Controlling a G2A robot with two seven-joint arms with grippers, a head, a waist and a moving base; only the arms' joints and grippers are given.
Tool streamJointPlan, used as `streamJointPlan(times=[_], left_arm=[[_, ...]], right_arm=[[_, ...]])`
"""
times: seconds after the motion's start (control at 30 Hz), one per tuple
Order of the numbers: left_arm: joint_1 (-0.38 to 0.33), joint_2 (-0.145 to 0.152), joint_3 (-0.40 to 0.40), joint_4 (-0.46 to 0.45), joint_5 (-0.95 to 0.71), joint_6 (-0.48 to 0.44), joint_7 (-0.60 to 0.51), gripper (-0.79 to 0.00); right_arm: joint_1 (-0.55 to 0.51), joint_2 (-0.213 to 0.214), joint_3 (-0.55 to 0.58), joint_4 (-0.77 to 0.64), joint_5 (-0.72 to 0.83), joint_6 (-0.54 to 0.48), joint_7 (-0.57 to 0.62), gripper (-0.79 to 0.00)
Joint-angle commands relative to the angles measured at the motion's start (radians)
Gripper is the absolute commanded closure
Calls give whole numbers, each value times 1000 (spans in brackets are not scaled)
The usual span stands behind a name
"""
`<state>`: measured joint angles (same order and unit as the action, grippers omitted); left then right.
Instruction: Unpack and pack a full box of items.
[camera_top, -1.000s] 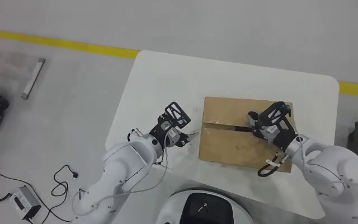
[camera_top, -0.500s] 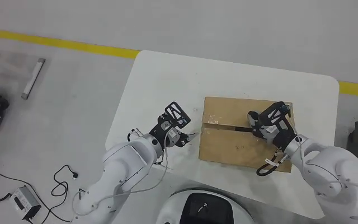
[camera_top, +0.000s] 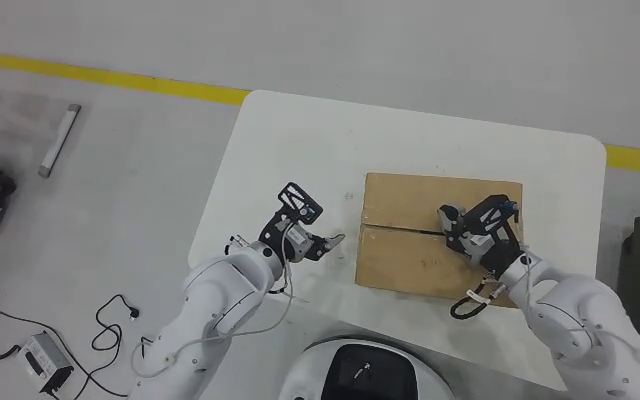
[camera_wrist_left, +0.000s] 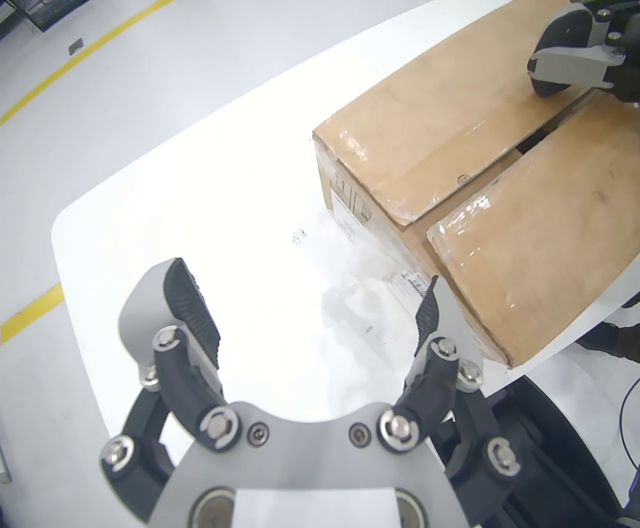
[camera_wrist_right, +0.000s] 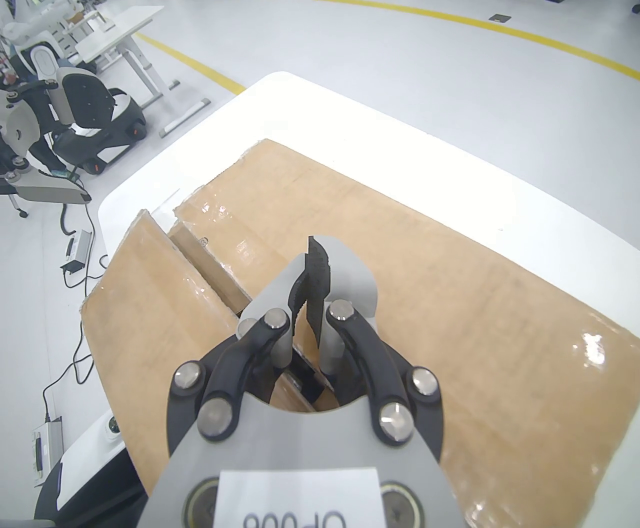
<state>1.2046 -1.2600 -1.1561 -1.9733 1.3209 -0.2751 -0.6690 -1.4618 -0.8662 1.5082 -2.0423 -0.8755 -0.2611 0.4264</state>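
Note:
A brown cardboard box (camera_top: 420, 215) lies on the white table (camera_top: 300, 130), its two top flaps down with a narrow dark seam (camera_top: 400, 228) between them. Clear tape shines on the flap ends (camera_wrist_left: 465, 240). My left gripper (camera_top: 316, 226) hovers open over bare table just beside the box's short end (camera_wrist_left: 350, 200), with nothing between its fingers (camera_wrist_left: 192, 295). My right gripper (camera_top: 447, 221) sits on the box top at the seam, fingers (camera_wrist_right: 316, 272) pressed shut with nothing visible between them. The left wrist view also catches that right gripper (camera_wrist_left: 562, 65) on the far flap.
The box (camera_wrist_right: 450, 310) takes up the table's near right part; bare table (camera_top: 420, 130) stretches behind and to the left of it. On the floor lie a grey tube (camera_top: 58, 140) and cables with a power brick (camera_top: 45, 362). A yellow line (camera_top: 120, 80) crosses the floor.
My left gripper has drawn back a little from the box's end and turned. My right gripper has come down slightly at the seam.

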Motion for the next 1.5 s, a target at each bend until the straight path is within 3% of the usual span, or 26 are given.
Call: streamJointPlan(times=[0.0,0.4,0.73,1.13,1.47], left_arm=[[2,0,2,4,5,0,0,-785],[11,0,9,9,1,-7,21,-785],[-14,-5,64,116,27,-31,35,-785],[-99,-31,126,264,-43,28,114,-785],[-156,-46,155,289,-56,28,193,-785]], right_arm=[[3,-2,-4,5,0,2,0,0],[3,-11,5,12,-1,-2,-3,0],[-4,-17,13,12,2,-11,-2,0],[-11,-24,14,9,-2,-24,5,0],[-17,-29,15,3,-11,-32,15,0]])
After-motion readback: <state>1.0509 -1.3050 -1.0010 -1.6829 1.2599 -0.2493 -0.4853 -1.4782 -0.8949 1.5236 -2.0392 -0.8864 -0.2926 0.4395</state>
